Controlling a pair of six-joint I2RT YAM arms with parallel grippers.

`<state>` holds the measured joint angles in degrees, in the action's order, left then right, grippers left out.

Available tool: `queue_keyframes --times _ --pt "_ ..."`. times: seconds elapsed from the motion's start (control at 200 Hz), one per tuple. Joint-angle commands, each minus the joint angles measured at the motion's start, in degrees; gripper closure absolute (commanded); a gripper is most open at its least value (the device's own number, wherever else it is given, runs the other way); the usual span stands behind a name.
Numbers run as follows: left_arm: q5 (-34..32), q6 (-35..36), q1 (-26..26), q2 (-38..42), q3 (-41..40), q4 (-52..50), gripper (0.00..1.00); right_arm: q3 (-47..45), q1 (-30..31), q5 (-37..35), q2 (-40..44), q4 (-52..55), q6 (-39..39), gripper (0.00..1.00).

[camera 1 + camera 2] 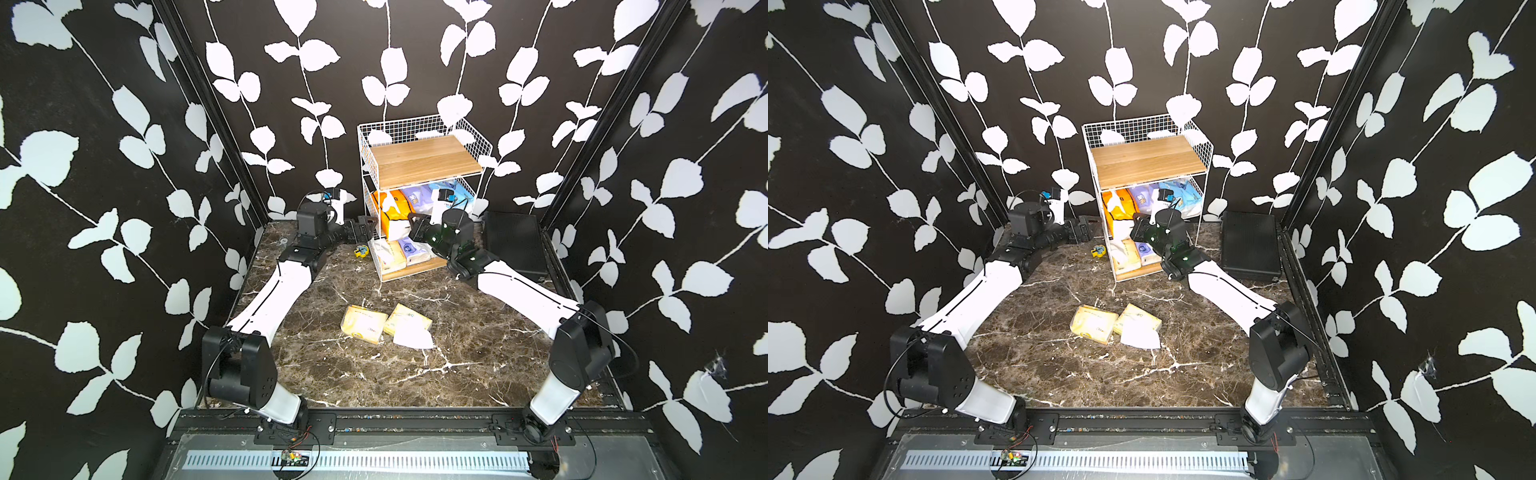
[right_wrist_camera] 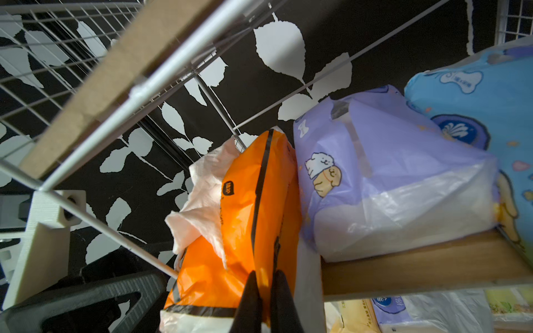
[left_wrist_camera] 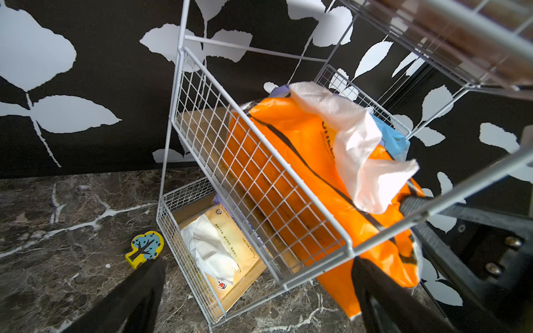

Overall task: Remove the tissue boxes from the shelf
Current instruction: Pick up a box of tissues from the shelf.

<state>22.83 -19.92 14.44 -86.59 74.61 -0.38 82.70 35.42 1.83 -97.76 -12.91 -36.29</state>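
Right hand (image 2: pixel 265 278): pinched shut on the orange pack (image 2: pixel 253 201), which sticks out past the front edge of the middle board of the shelf (image 1: pixel 424 160).
Left hand (image 3: pixel 255 266): spread wide, holding nothing, just beside the shelf's side grid.
Open room: bare counter (image 1: pixel 478 353) in front; two yellow packs (image 1: pixel 365 323) lie there side by side.
Right wrist and top views: lilac pack (image 2: pixel 389 161) pressed against the orange one.
All views: a yellow pack (image 3: pixel 230 245) on the bottom board.

No wording was fully legible. The orange pack (image 3: pixel 277 161) bore dark capital letters, cut off by a tissue (image 3: pixel 354 150) hanging over them. Small print on the pale yellow pack (image 3: pixel 239 239) and a bone-shaped label on the light blue pack (image 2: pixel 476 98) were too blurred to read.
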Motion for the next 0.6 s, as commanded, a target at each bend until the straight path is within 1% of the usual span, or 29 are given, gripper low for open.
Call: queue_keyframes --times 0.0,0.165,0.19,0.26,0.37,0.595 --pt "-1.4 2.8 0.0 3.3 0.4 -1.8 0.01 -2.2 -0.5 3.1 3.3 -0.3 1.7 1.00" --pt "-3.9 5.8 0.0 4.3 2.3 -4.6 0.01 -6.3 -0.9 4.2 5.6 -0.1 1.5 1.00" --pt "-4.2 6.1 0.0 4.4 2.7 -5.1 0.01 -6.7 -0.9 4.9 7.4 -0.2 1.4 1.00" --pt "-5.2 6.4 0.0 4.5 3.6 -6.2 0.01 -7.2 -0.9 7.0 8.4 0.4 1.1 1.00" --pt "-5.2 4.6 0.0 5.1 4.8 -8.6 0.01 -10.1 -0.9 8.7 10.3 1.2 1.4 1.00" --pt "-7.4 0.7 0.0 10.4 0.5 -7.9 0.01 -12.5 -0.9 9.9 14.3 3.6 2.4 1.00"
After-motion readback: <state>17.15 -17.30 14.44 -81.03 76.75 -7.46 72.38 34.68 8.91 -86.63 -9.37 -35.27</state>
